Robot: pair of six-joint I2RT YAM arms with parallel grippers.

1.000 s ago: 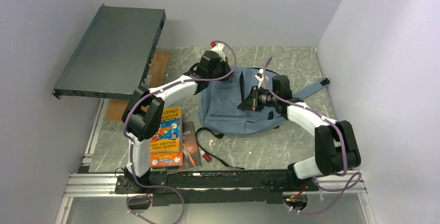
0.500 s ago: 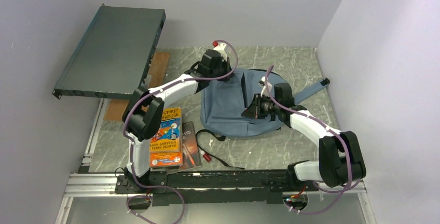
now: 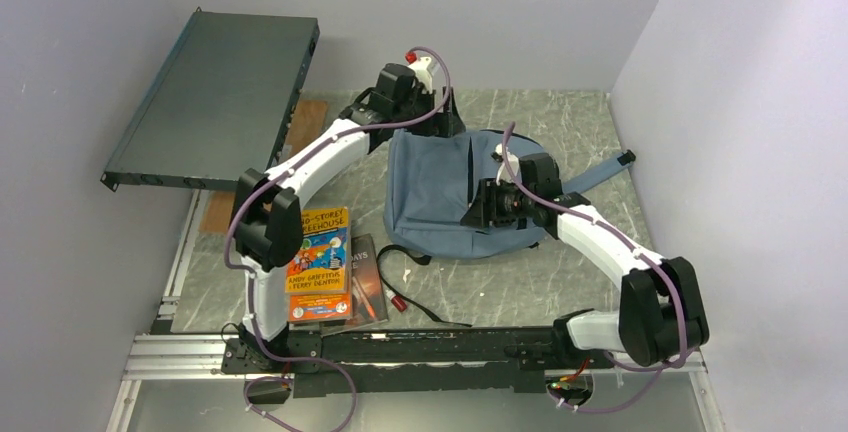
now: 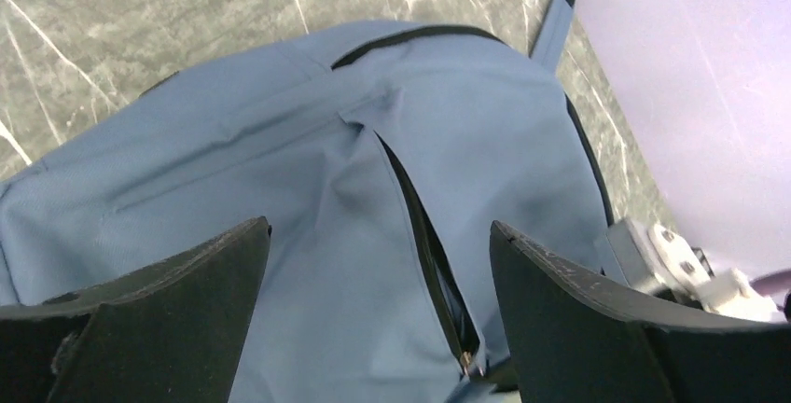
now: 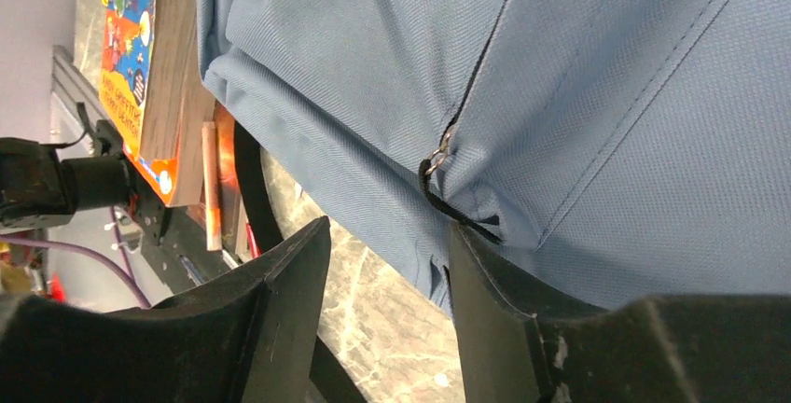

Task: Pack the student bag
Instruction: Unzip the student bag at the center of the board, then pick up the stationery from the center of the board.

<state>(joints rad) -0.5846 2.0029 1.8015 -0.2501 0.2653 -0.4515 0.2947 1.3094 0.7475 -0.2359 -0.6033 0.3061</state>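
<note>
student bag (image 3: pixel 440 202) lies flat mid grey marble table (image 3: pixel 570 112), straps trailing to near edge & far right. left gripper (image 4: pixel 378 235) hovers over bag's far-left end, jaws wide, nothing btwn them; front pocket zip (image 4: pixel 422 235) below it gapes a bit. right gripper (image 5: pixel 387 235) is over bag's right-middle, jaws part open w/ narrower gap, zip pull (image 5: pixel 446 200) just by one finger, not clamped. orange book (image 3: pixel 320 262) lies left of bag, apart from it.

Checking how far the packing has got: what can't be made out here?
- Inside of the student bag: left wrist view, the zip slit shows only dark.
- Title of the lower book: top view, covered by the orange book.
- The small red item: top view, too small to name.
</note>
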